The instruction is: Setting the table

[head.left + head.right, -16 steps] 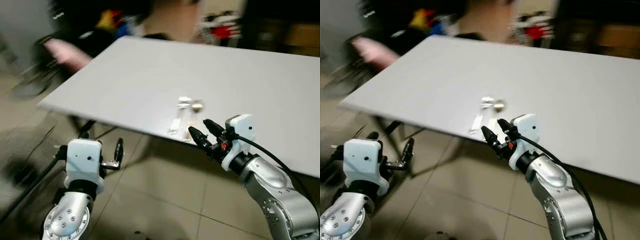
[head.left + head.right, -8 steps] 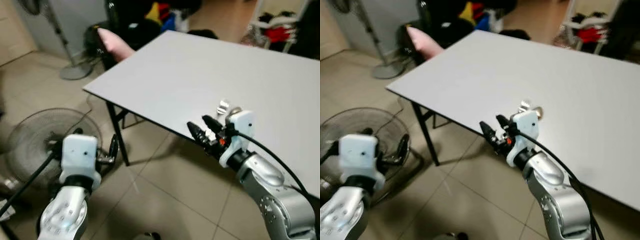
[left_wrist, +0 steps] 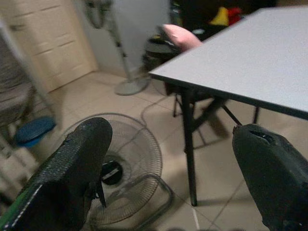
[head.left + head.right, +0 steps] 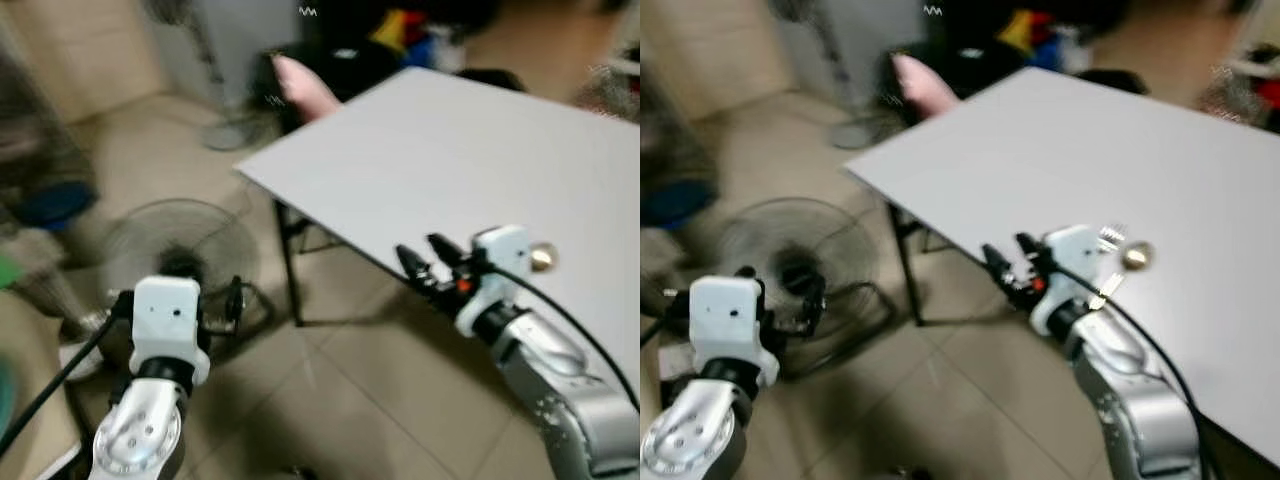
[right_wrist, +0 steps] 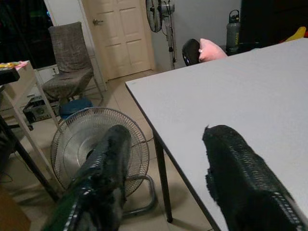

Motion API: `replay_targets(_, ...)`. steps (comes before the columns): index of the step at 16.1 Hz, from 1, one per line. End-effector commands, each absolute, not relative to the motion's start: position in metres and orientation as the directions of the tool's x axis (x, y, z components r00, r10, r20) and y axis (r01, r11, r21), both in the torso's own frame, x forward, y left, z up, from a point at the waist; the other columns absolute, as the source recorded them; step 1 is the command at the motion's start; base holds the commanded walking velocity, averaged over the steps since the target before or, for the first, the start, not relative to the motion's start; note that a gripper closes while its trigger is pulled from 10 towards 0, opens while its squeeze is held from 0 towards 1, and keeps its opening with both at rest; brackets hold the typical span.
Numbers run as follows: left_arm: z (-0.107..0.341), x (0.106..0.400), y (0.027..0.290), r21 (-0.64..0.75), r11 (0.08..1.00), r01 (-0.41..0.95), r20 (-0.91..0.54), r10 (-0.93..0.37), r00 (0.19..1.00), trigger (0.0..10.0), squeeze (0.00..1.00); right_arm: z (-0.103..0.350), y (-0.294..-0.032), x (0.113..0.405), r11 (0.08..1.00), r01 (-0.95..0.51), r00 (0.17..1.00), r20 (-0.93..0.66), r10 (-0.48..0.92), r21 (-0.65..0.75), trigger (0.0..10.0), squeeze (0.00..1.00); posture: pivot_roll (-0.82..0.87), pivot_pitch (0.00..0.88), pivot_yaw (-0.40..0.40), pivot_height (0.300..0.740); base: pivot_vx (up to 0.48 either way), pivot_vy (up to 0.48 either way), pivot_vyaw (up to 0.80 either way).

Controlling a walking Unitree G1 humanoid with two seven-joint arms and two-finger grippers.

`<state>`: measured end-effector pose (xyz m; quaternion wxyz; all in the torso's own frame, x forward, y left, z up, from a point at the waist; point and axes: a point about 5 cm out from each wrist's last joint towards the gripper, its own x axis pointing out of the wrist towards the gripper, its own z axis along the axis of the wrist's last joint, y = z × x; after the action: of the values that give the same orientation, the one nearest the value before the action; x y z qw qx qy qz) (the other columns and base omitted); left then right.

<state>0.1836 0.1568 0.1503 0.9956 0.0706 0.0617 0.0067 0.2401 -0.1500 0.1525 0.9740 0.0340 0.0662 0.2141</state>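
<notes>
2 utensils lie just behind the spread right gripper.

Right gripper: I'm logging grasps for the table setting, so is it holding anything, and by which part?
Nothing is held. The right gripper is open and empty at the table edge; the left gripper is open too, over the floor.
</notes>
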Motion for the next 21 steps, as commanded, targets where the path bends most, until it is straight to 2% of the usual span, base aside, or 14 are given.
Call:
replay_targets(1, 0.153, 0.182, 0.160, 0.144, 0.989, -0.017, -0.108, 0.033, 0.994, 10.0, 1.00, 0.152, -0.147, 0.242, 0.905, -0.410, 0.901, -0.104, 0.421, 0.109, 10.0, 1.00, -0.04, 0.000, 0.052, 0.740, 0.000, 0.000, 0.80)
replay_targets(5, 0.154, 0.176, 0.166, 0.208, 0.977, -0.043, -0.106, 0.067, 0.992, 10.0, 1.00, 0.148, -0.148, 0.242, 0.915, -0.395, 0.909, -0.106, 0.403, 0.084, 10.0, 1.00, -0.02, 0.000, 0.043, 0.740, 0.000, 0.000, 0.80)
replay_targets(10, 0.167, 0.183, 0.174, 0.178, 0.972, -0.156, 0.026, 0.153, 0.988, 10.0, 1.00, 0.149, -0.149, 0.243, 0.920, -0.383, 0.917, -0.083, 0.390, 0.086, 10.0, 1.00, -0.02, 0.000, 0.060, 0.740, 0.000, 0.000, 0.80)
replay_targets(11, 0.167, 0.184, 0.173, 0.162, 0.976, -0.142, 0.015, 0.142, 0.990, 10.0, 1.00, 0.149, -0.150, 0.244, 0.926, -0.369, 0.924, -0.079, 0.375, 0.083, 10.0, 1.00, -0.02, 0.000, 0.062, 0.740, 0.000, 0.000, 0.80)
replay_targets(12, 0.164, 0.184, 0.173, 0.231, 0.965, -0.121, -0.021, 0.130, 0.991, 10.0, 1.00, 0.148, -0.152, 0.244, 0.937, -0.338, 0.935, -0.078, 0.345, 0.087, 10.0, 1.00, -0.02, 0.000, 0.063, 0.740, 0.000, 0.000, 0.80)
replay_targets(14, 0.157, 0.183, 0.173, 0.256, 0.964, -0.068, -0.102, 0.097, 0.990, 10.0, 1.00, 0.144, -0.158, 0.245, 0.954, -0.284, 0.952, -0.092, 0.292, 0.095, 10.0, 1.00, -0.02, 0.000, 0.070, 0.740, 0.000, 0.000, 0.80)
replay_targets(15, 0.160, 0.182, 0.172, 0.268, 0.962, -0.059, -0.073, 0.081, 0.994, 10.0, 0.99, 0.143, -0.158, 0.245, 0.955, -0.278, 0.952, -0.098, 0.289, 0.105, 10.0, 1.00, -0.03, 0.000, 0.076, 0.740, 0.000, 0.000, 0.80)
replay_targets(16, 0.161, 0.181, 0.172, 0.301, 0.952, -0.057, -0.061, 0.079, 0.995, 10.0, 0.85, 0.143, -0.157, 0.244, 0.953, -0.282, 0.951, -0.097, 0.293, 0.111, 10.0, 1.00, -0.03, 0.000, 0.079, 0.740, 0.000, 0.000, 0.80)
replay_targets(17, 0.160, 0.181, 0.172, 0.308, 0.950, -0.051, -0.065, 0.075, 0.995, 10.0, 0.78, 0.143, -0.155, 0.244, 0.952, -0.285, 0.950, -0.097, 0.297, 0.115, 10.0, 1.00, -0.03, 0.000, 0.079, 0.740, 0.000, 0.000, 0.80)
replay_targets(18, 0.160, 0.182, 0.171, 0.335, 0.941, -0.054, -0.045, 0.074, 0.996, 10.0, 0.59, 0.143, -0.152, 0.243, 0.947, -0.298, 0.946, -0.097, 0.310, 0.124, 10.0, 1.00, -0.03, 0.000, 0.080, 0.740, 0.000, 0.000, 0.80)
replay_targets(19, 0.161, 0.182, 0.171, 0.350, 0.935, -0.062, -0.033, 0.078, 0.996, 10.0, 0.59, 0.143, -0.151, 0.242, 0.944, -0.304, 0.943, -0.097, 0.317, 0.128, 10.0, 1.00, -0.02, 0.000, 0.080, 0.740, 0.000, 0.000, 0.80)
replay_targets(21, 0.162, 0.182, 0.173, 0.345, 0.934, -0.095, -0.027, 0.112, 0.993, 10.0, 0.50, 0.141, -0.145, 0.240, 0.920, -0.357, 0.920, -0.111, 0.377, 0.165, 10.0, 1.00, -0.02, 0.000, 0.080, 0.740, 0.000, 0.000, 0.80)
